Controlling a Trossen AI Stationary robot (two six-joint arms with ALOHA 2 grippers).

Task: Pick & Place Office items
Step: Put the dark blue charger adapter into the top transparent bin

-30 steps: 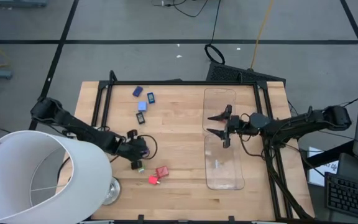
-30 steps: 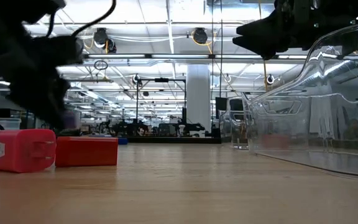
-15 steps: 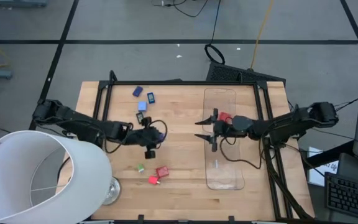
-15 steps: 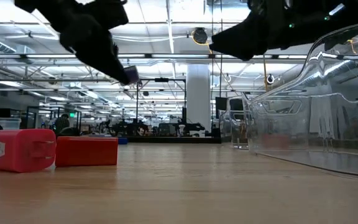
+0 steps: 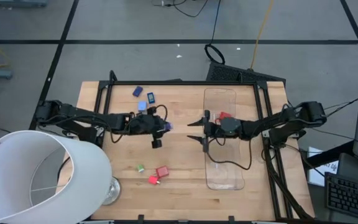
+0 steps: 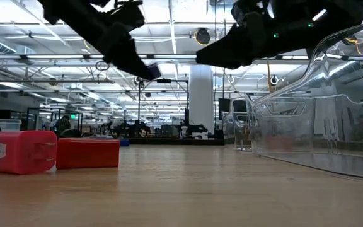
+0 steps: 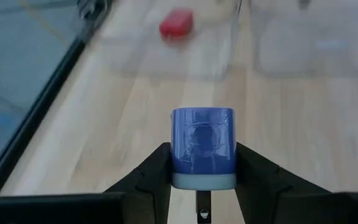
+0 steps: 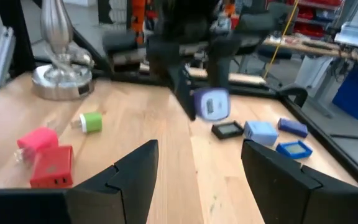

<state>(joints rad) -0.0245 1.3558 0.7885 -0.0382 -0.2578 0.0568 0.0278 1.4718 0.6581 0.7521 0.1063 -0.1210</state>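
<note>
The left gripper (image 7: 202, 180) is pinching a small purple-blue plastic block (image 7: 202, 148) in mid-air, nearing the right gripper (image 8: 194, 163), whose fingers are gaping; a mistimed handover risks dropping it short of the clear plastic tray (image 5: 224, 177).

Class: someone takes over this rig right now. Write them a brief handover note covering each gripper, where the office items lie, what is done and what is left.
Left gripper: jaws shut on a purple block, held above mid-table, facing the clear tray.
Right gripper: jaws open, empty, at the tray's left edge.
Done: one red piece lies in the tray.
Left: the held block; a green piece and two red pieces at the table's front; a cluster of blue and dark pieces at the back.
</note>
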